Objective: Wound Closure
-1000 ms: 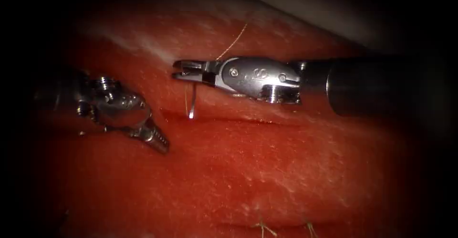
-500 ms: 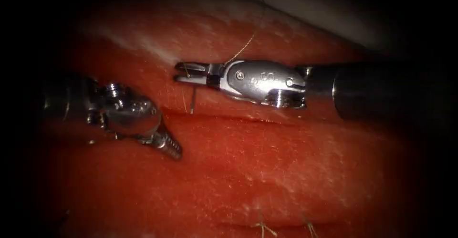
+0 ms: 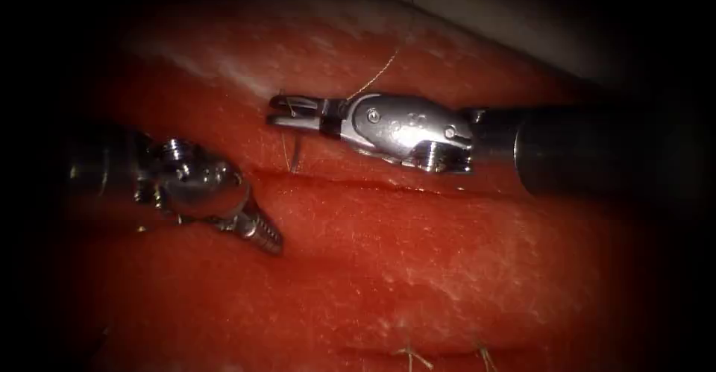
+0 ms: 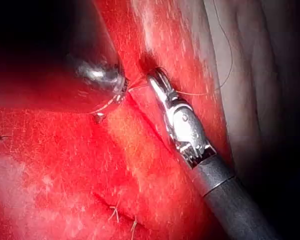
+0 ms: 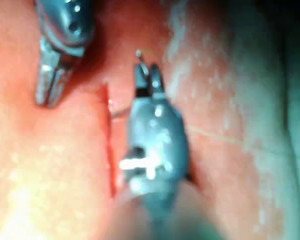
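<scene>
Endoscope view: the right tool (image 3: pixel 287 111) is reaching in from the right and lying level above the cut (image 3: pixel 373 186). Its jaws are gripping the needle (image 3: pixel 295 154) near one end of its curve. The needle is hanging down from the jaws, with its lower end meeting the tissue (image 3: pixel 418 268) at the upper edge of the cut, near the cut's left end. Whether the tip is entering the tissue cannot be told. The thread (image 3: pixel 380 74) is running up and to the right from the jaws, across the tissue toward the pale background. The left tool (image 3: pixel 262 234) is lying below the cut, left of the needle, with its jaws pressed together and holding nothing. Cut ends of thread (image 3: pixel 409 355) are sticking out of the tissue far below.

Left wrist view: the left tool (image 4: pixel 97 117) is appearing close up as a dark, blurred body with a shiny glint, and its jaw state cannot be told here. The right tool (image 4: pixel 157 79) is lying alongside the cut, with thread (image 4: pixel 224 60) trailing away over the pale edge.

Right wrist view: the right tool (image 5: pixel 147 72) is clamping at its tip just beside the cut (image 5: pixel 110 145). The left tool (image 5: pixel 49 92) is lying on the other side of the cut, jaws together.
</scene>
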`<state>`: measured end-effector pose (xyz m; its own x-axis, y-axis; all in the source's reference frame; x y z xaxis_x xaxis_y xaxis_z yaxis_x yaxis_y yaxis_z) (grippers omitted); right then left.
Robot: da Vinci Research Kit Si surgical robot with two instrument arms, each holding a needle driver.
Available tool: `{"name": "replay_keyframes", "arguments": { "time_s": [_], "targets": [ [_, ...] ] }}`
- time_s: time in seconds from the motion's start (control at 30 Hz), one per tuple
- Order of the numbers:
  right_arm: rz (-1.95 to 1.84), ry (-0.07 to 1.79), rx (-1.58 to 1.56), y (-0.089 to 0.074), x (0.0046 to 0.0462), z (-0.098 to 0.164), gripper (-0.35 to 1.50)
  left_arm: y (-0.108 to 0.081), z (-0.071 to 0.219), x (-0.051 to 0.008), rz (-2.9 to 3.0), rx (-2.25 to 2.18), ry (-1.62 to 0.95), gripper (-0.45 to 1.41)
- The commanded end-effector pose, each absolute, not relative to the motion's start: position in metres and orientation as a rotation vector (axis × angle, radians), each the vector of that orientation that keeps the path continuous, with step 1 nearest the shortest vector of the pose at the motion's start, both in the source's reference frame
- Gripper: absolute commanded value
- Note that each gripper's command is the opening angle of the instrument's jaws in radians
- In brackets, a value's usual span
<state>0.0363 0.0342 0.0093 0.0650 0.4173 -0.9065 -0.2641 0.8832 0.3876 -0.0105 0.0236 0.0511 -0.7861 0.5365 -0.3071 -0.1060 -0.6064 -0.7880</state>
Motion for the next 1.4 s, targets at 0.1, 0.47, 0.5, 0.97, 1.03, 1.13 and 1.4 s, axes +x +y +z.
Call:
{"name": "replay_keyframes", "arguments": {
  "time_s": [0.1,0.47,0.5,0.97,1.03,1.13,1.4],
  "targets": [
    [0.517,1.422,0.146,0.0345,0.0370,0.0095,-0.35,0.0231,0.0520,-0.0110,2.409,-0.752,-1.129,0.08],
    [0.515,1.444,0.263,0.0346,0.0369,0.0094,-0.35,0.0227,0.0528,-0.0099,2.426,-0.741,-1.120,0.06],
    [0.531,1.455,0.273,0.0346,0.0369,0.0094,-0.35,0.0227,0.0528,-0.0099,2.426,-0.740,-1.120,0.06],
    [0.644,1.424,0.354,0.0339,0.0371,0.0090,-0.35,0.0225,0.0528,-0.0095,2.428,-0.744,-1.115,0.06],
    [0.651,1.420,0.365,0.0337,0.0372,0.0089,-0.35,0.0225,0.0528,-0.0094,2.429,-0.744,-1.115,0.06],
    [0.676,1.413,0.397,0.0334,0.0373,0.0086,-0.35,0.0226,0.0530,-0.0093,2.429,-0.744,-1.114,0.06],
    [0.743,1.393,0.469,0.0331,0.0374,0.0084,-0.35,0.0224,0.0533,-0.0093,2.431,-0.743,-1.111,0.06]
  ]
}}
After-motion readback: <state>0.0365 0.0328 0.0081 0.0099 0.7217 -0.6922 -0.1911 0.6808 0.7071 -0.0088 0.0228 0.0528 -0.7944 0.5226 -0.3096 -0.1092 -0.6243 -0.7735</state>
